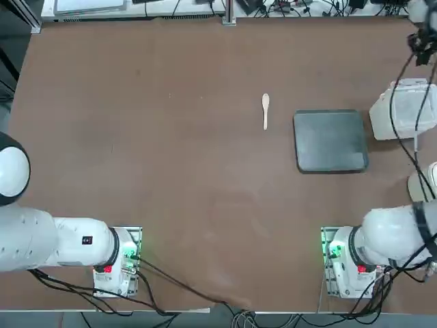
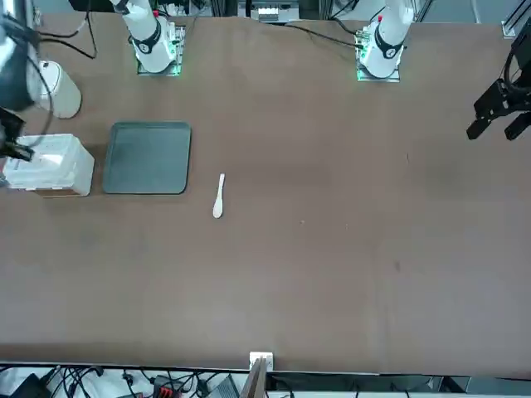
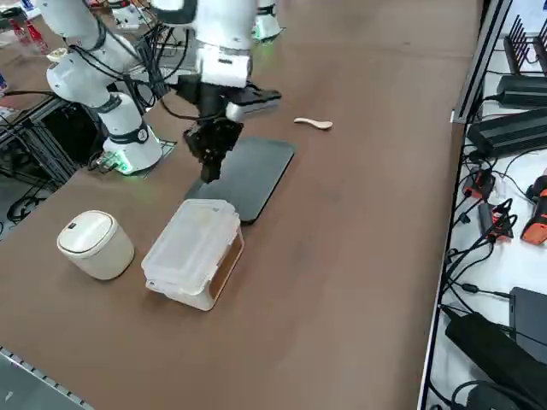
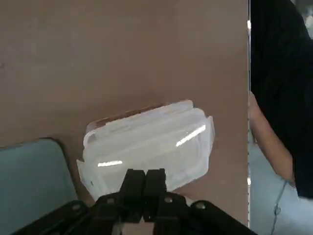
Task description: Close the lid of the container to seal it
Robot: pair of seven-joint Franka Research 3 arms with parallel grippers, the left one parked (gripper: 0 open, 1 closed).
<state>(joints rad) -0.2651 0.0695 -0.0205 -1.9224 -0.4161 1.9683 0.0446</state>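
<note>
Black jaws of the right gripper (image 4: 145,182), one pair, are pressed together and raised above the desk (image 1: 205,171), with the container behind their tips in the wrist view. One translucent white container (image 3: 201,299) sits on the robot's right side of the desk, between one dark grey tray (image 1: 331,141) and the desk's right edge. One whitish lid (image 3: 190,243) lies over its top, with flaps sticking out at its ends. Both are rectangular, their long axis running roughly sideways across the desk, one short end pointing toward the tray.

One round cream canister (image 3: 97,245) stands near the container, apart from it, on the side nearer the robot's bases. One white spoon (image 1: 265,111) lies on the tray's other side, its long axis pointing away from the robot. Only a narrow strip separates container and tray; wide open desk stretches left past the spoon. One person's bare forearm (image 4: 271,144) shows beside the desk edge
</note>
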